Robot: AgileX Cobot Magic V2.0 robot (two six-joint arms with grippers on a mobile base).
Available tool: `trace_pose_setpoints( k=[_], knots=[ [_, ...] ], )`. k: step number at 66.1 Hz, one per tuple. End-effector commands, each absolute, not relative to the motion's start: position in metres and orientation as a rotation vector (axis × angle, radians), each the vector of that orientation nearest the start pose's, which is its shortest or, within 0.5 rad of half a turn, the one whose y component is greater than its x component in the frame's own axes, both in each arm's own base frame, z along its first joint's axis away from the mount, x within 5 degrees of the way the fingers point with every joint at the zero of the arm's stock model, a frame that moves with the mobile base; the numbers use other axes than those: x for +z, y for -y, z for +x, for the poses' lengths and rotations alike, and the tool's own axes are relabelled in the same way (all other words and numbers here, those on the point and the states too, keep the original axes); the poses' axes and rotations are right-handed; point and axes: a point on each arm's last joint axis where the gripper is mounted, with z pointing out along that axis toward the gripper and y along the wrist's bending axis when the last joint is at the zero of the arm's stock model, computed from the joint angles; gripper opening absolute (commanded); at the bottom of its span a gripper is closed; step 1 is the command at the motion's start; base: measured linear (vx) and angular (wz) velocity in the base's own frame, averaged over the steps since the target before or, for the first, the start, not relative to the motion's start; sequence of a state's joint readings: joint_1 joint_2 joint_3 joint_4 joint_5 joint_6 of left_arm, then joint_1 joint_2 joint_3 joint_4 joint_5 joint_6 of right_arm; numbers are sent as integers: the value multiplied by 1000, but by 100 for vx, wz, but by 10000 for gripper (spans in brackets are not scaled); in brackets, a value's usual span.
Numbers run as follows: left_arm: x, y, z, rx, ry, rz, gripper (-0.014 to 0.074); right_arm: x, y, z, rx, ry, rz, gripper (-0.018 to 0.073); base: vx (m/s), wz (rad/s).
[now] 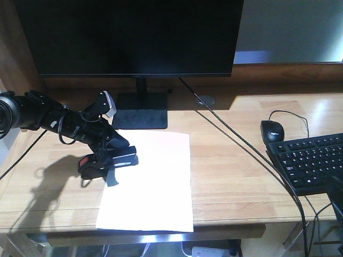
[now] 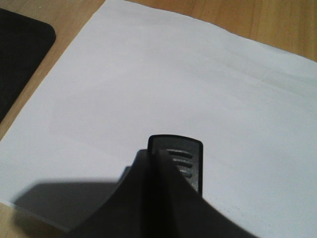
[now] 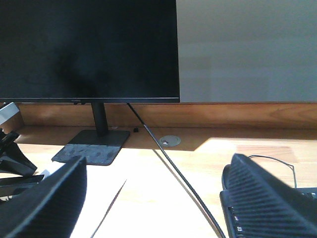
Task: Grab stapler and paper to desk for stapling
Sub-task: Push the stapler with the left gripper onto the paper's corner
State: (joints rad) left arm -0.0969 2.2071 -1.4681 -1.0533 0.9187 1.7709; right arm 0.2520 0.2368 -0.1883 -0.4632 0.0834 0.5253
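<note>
At left of the front view, the left gripper [image 1: 110, 158] clamps the stapler [image 1: 107, 160] over the paper [image 1: 150, 182] edge, seemingly positioning it for stapling. The right gripper [image 3: 153, 198] waits with its jaws apart above the desk [image 1: 236, 160].

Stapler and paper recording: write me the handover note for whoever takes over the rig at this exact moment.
Left tool: shut on the stapler, holding it at the left edge of the paper, its front end over the sheet.
Right tool: open, holding nothing, away from the work, facing the monitor.
The paper lies flat on the desk, in front of the monitor stand.
Done: both items are at the desk.
Left: whether the sheet sits inside the stapler's mouth cannot be told; check that, press to staple, release.
</note>
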Motion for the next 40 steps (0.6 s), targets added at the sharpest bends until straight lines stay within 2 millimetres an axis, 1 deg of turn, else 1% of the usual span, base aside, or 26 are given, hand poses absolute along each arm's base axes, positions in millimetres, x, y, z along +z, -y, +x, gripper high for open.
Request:
trace_pose_setpoints(
  k=[1, 11, 20, 28, 33, 40],
  knots=[
    [132, 109, 412, -766, -2010, 1515, -7, 269, -18, 73, 238, -1527, -139, 560, 0, 0],
    [132, 110, 411, -776, -2012, 1515, -7, 269, -18, 73, 238, -1527, -139, 560, 0, 0],
    [132, 109, 411, -788, -2050, 1488, -7, 269, -18, 73, 238, -1527, -139, 560, 0, 0],
    [134, 108, 408, -777, -2051, 1535, -7, 269, -18, 73, 238, -1527, -139, 560, 0, 0],
    [145, 105, 407, -757, -2050, 1548, -7, 269, -18, 73, 238, -1527, -139, 560, 0, 0],
    [168, 101, 407, -700, -2090, 1465, -7, 269, -18, 73, 238, -1527, -139, 560, 0, 0]
  ],
)
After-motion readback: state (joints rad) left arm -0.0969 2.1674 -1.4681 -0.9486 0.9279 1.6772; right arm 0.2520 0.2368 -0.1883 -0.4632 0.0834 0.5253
